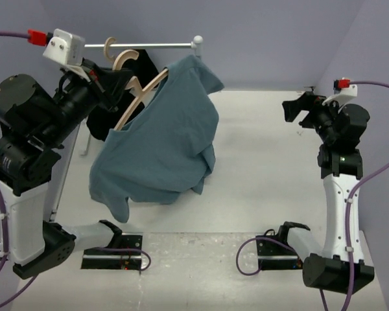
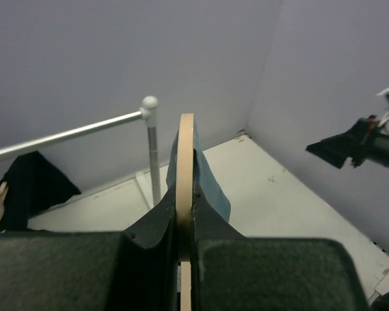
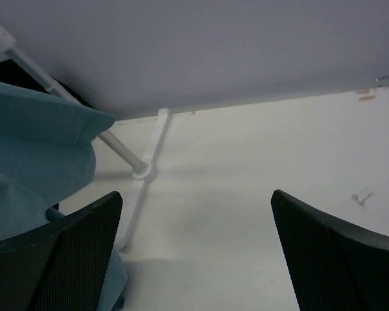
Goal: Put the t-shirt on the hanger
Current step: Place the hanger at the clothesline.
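Top external: hanger [image 1: 139,96] tilted, long axis lower-left to upper-right; t-shirt [image 1: 165,142] draped.

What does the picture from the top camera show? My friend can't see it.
A blue t-shirt hangs draped over a wooden hanger that the left tool grips and holds up by a clothes rail. The right tool is off to the right, above the white table, touching nothing.
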Controlling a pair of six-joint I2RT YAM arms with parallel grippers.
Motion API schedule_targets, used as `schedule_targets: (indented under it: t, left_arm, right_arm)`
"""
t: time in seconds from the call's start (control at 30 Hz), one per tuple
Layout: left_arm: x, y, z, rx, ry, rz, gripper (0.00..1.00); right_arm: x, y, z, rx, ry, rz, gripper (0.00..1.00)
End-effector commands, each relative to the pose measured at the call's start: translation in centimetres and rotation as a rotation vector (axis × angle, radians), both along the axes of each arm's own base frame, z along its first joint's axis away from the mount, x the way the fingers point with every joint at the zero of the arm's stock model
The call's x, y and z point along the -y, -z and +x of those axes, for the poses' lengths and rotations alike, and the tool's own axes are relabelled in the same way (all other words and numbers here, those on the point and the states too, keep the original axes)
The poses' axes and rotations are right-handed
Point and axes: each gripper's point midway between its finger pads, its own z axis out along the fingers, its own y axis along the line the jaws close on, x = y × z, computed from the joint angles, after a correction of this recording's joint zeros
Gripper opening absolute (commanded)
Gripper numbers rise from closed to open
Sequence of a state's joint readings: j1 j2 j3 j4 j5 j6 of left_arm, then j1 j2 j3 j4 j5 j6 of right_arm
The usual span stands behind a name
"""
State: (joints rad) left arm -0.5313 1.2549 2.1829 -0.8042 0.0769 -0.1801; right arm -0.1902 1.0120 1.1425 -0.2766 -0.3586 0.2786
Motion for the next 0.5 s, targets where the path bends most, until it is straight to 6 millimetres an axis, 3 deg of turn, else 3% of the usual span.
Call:
schedule_targets:
  t: [0.0,0.1,0.23,0.33,0.47]
  left_arm:
    - [-4.5,4.2,3.5,-0.122,-0.317,0.082,0.0]
    - [-5.6,6.1,6.3,-0.152,-0.445,0.146,0.0]
    - [-2.7,8.8,10.6,-0.149,-0.419,0.185,0.0]
    - [-1.8,10.8,14.0,-0.168,-0.449,0.195,0.0]
    - [-2.2,10.2,17.2,-0.095,-0.48,0.128,0.0]
  right_arm:
    - [-0.5,-1.1,-0.5,0.012,-0.025,0.003,0.99]
    - [-1.6,-0.6,-0.3,0.002,-0.081,0.055,0.99]
    - [-2.5,-0.3,-0.3,0.009,-0.119,0.093,0.99]
    - [-3.0,0.1,-0.4,0.004,-0.144,0.092,0.99]
    - [-3.2,0.3,-0.3,0.003,-0.16,0.087,0.99]
